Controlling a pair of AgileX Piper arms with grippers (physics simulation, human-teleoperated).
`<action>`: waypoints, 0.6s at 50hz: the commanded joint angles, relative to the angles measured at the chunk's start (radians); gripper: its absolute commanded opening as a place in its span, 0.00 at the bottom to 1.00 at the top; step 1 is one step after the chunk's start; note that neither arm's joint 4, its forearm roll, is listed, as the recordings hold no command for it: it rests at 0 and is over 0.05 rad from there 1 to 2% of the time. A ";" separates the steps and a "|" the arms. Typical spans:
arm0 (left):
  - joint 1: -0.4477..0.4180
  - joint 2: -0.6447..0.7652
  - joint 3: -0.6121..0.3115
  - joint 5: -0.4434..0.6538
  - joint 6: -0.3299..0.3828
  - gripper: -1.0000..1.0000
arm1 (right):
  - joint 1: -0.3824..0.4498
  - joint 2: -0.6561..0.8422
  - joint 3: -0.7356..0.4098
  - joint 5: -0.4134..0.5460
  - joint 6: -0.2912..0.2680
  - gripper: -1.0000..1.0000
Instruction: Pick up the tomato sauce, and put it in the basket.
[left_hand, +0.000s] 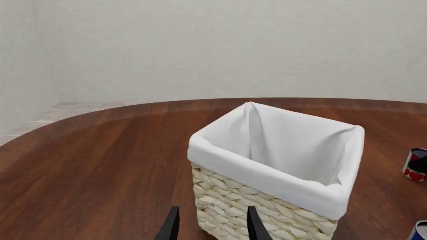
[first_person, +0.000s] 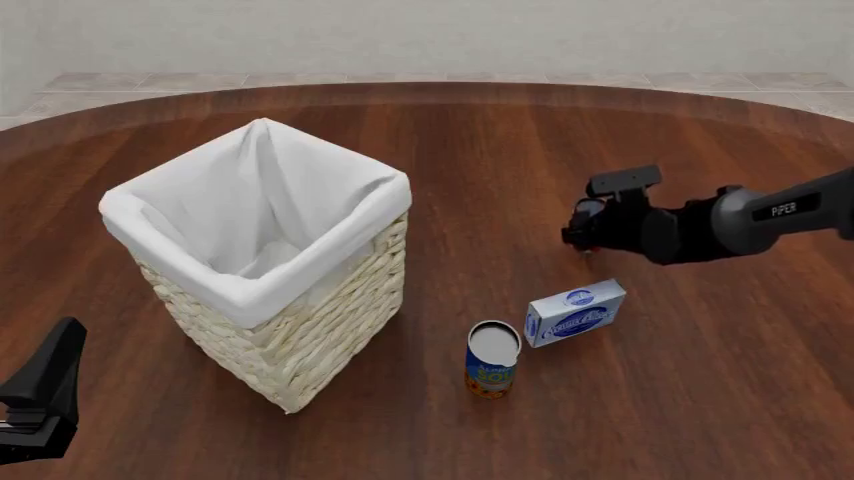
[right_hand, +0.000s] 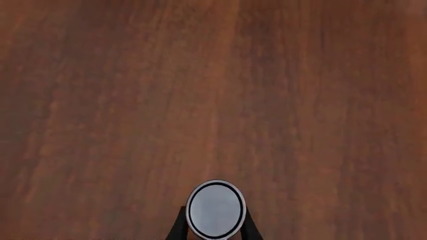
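Peeking over the left gripper (left_hand: 212, 226), fingers parted on nothing, straight at the basket (left_hand: 280, 197); sliver of tomato sauce (left_hand: 416, 165) way off beside it. Front view next: right gripper (first_person: 585, 228) far right of the basket (first_person: 287, 340), can mostly hidden at its tip, so a long carry left. Right wrist last: fingers hugging the can's silver top (right_hand: 215, 209) both sides, axis upright, probably gripped, wooden table (right_hand: 213, 90) below.

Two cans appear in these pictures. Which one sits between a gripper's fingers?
The tomato sauce, between the right gripper fingers, its silver top facing the wrist camera. The blue-and-orange can stands free beside the box.
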 joint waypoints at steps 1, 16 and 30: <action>0.000 0.000 0.000 0.000 0.000 1.00 | 0.007 -0.039 0.002 0.012 0.012 0.00; 0.000 0.000 0.000 0.000 0.000 1.00 | 0.020 -0.119 0.004 0.053 -0.003 0.00; 0.000 0.000 0.000 0.000 0.000 1.00 | 0.058 -0.210 0.022 0.102 -0.014 0.00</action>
